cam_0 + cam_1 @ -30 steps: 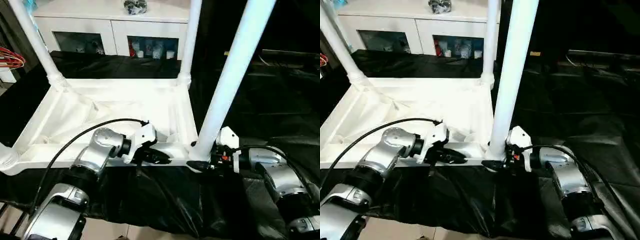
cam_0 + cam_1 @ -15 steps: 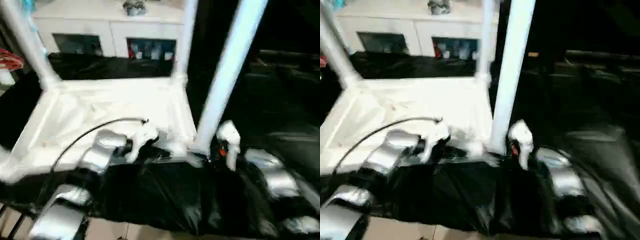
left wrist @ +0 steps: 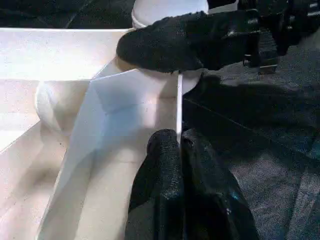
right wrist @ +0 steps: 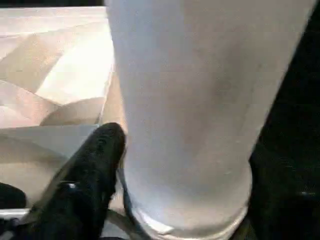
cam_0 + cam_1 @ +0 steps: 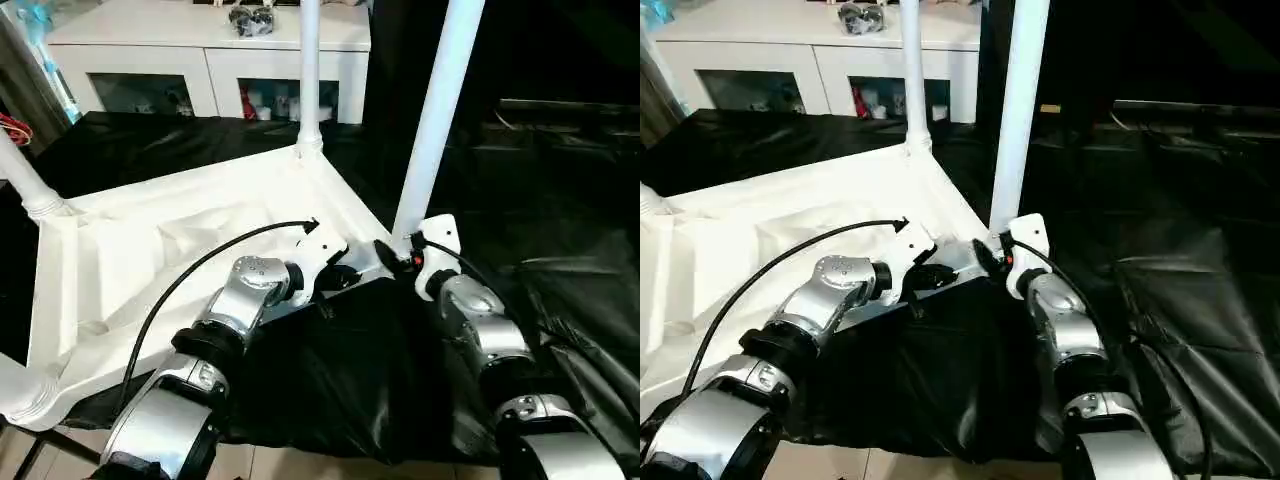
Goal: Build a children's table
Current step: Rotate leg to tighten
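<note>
The white table top (image 5: 190,250) lies upside down on black cloth, ribbed underside up, turned at an angle to me. Tube legs stand in its corner sockets: a far one (image 5: 309,70), a left one (image 5: 20,170) and the near right leg (image 5: 435,110). My left gripper (image 5: 352,275) is shut on the thin rim (image 3: 177,110) of the top, close to the near right corner. My right gripper (image 5: 395,257) grips the foot of the near right leg (image 4: 200,100), with one black finger (image 4: 95,165) pressed against its left side.
A white cabinet (image 5: 210,40) with glass-fronted compartments stands behind, a dark object (image 5: 250,18) on top. Black cloth (image 5: 560,200) covers the surface and hangs over its near edge. Red wires (image 5: 12,125) show at the far left. Pale floor (image 5: 300,465) lies below.
The table top has swung round on the cloth, its near right corner now farther from me and its left end nearer. Both grippers kept their hold. The head view also shifted.
</note>
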Tool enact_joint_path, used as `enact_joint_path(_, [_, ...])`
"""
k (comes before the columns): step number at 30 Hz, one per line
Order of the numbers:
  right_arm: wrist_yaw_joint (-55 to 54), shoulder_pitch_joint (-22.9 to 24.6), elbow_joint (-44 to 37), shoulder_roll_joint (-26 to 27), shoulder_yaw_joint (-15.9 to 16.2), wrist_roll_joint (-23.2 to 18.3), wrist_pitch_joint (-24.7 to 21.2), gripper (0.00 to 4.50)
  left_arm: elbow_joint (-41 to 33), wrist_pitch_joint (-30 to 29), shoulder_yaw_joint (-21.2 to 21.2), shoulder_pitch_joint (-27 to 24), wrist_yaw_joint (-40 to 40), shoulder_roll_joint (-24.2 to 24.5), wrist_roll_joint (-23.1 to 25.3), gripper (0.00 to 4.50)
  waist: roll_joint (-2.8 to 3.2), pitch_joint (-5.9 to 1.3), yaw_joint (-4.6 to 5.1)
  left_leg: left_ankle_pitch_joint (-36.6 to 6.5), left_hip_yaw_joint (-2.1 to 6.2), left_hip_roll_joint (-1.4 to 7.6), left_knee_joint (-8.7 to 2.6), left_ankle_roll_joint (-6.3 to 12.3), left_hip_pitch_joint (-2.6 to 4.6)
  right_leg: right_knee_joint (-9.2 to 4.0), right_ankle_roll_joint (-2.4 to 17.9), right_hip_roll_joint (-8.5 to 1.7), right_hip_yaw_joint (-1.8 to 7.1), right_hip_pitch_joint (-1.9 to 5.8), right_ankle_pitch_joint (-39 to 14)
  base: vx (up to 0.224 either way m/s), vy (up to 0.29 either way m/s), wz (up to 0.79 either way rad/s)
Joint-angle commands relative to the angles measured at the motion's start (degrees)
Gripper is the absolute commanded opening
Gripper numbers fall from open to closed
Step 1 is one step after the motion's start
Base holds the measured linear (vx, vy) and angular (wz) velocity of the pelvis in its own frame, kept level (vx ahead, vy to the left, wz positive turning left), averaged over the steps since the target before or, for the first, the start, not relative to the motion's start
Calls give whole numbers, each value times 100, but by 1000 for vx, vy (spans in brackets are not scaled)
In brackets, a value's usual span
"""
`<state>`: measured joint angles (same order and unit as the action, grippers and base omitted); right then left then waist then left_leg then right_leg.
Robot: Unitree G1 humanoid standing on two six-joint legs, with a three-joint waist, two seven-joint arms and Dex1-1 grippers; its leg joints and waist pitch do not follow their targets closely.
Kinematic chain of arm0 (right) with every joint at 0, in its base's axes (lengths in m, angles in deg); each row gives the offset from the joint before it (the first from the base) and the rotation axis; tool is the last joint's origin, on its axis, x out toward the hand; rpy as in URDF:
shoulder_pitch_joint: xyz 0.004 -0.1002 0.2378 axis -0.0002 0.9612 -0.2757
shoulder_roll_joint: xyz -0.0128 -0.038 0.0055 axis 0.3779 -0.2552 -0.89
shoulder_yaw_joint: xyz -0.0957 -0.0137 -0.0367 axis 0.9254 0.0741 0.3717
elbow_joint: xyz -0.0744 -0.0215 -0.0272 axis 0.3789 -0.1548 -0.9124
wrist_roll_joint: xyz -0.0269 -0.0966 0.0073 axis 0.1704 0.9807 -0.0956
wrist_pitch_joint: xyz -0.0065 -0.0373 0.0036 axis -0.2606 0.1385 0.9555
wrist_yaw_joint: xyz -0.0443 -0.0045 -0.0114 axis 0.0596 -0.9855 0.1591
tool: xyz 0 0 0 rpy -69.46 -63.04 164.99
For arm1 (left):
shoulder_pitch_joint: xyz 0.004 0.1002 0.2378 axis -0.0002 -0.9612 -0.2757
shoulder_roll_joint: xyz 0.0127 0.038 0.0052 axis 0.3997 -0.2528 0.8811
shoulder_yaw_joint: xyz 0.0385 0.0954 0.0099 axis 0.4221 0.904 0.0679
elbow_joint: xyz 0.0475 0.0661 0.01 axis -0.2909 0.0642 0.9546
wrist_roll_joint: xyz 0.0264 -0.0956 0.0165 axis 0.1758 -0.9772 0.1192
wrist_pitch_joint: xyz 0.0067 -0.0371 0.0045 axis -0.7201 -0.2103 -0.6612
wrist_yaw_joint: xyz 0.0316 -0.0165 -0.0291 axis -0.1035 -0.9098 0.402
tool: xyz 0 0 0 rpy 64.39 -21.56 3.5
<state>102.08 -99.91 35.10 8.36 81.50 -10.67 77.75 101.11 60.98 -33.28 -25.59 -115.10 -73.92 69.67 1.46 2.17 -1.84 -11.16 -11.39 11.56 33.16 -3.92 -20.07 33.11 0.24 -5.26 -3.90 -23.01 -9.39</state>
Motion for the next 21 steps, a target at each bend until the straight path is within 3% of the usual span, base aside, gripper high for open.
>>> enact_joint_path(1, [683,119,80,236,454,46,-97,378,-185,345,212,7,-339,-201,-133,0,-39,-287,-13,-1658,99,134,-430,255,-6,-450,1174,-288,191,240,-1929,0,0,0])
enact_joint_path(2, [683,119,80,236,454,46,-97,387,-185,345,212,7,-339,-201,-133,0,-34,-294,-19,-1649,94,136,-421,281,0,-445,1194,-292,193,244,-1875,0,0,0])
enact_joint_path(3, [718,172,35,110,492,114,17,405,-254,349,213,-40,-465,-147,-175,0,-73,-299,-6,-1614,83,135,-414,303,-2,-439,1205,-287,198,242,-1827,0,0,0])
enact_joint_path(5, [920,251,-28,-74,513,105,127,405,-364,394,212,-116,-674,-66,-239,0,-81,-302,-33,-1427,80,140,-402,385,-14,-416,1264,-305,199,259,-1724,0,0,0])
enact_joint_path(6, [1129,308,-105,-175,520,54,130,405,-421,392,209,-156,-782,-19,-275,0,-119,-304,-30,-1393,67,137,-391,424,-16,-421,1262,-303,203,257,-1711,0,0,0])
enact_joint_path(12, [2821,734,-785,-763,737,-290,62,405,-778,376,220,-393,-1505,309,-486,0,-105,-319,-151,-951,55,178,-368,721,-40,-318,1431,-282,196,297,-1088,0,0,0])
enact_joint_path(14, [3280,816,-967,-927,802,-399,-21,405,-880,375,253,-441,-1741,429,-523,0,-93,-320,-202,-921,43,195,-359,721,-27,-301,1516,-289,199,284,-998,0,0,0])
enact_joint_path(21, [4507,1067,-1526,-1532,1199,-484,-249,405,-1315,257,414,-657,-2808,879,-732,0,-37,-304,-217,-1157,51,197,-380,577,-16,-327,1469,-292,201,282,-1259,0,0,0])
